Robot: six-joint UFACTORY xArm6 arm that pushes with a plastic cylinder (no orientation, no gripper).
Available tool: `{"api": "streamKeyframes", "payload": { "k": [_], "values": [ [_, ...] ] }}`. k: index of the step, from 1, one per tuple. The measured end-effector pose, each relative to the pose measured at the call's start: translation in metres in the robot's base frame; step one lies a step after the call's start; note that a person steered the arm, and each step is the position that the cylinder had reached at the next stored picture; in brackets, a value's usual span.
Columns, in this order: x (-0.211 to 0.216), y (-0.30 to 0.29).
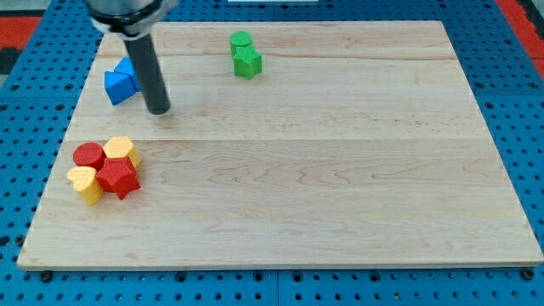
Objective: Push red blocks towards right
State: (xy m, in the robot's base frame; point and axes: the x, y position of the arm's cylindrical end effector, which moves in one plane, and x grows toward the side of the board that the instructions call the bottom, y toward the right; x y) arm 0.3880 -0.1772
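My tip (158,110) rested on the wooden board (340,187) in its far left part, just right of two blue blocks (121,81) that sat touching each other near the board's far left corner. The rod carried no pincer at all, only a straight dark shaft, so there was nothing to call wide or narrow, and it held nothing.

The red blocks lay nearer and further left, well apart from my tip. A red cylinder (87,155) sat at the far left of a tight cluster, and a red star-shaped block (118,178) sat just near and right of it. Two yellow blocks pressed against them: one yellow block (121,150) on the far right of the cluster, another yellow block (85,184) at its near left.

Far off, towards the board's far edge and near its middle, a green cylinder (241,40) touched a green star-shaped block (247,62).
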Motion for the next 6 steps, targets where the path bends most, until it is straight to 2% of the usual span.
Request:
{"api": "streamKeyframes", "payload": {
  "k": [2,3,4,5,6],
  "values": [
    [0.018,-0.091],
    [0.035,-0.115],
    [0.094,-0.088],
    [0.117,-0.031],
    [0.123,-0.032]
  ]
}}
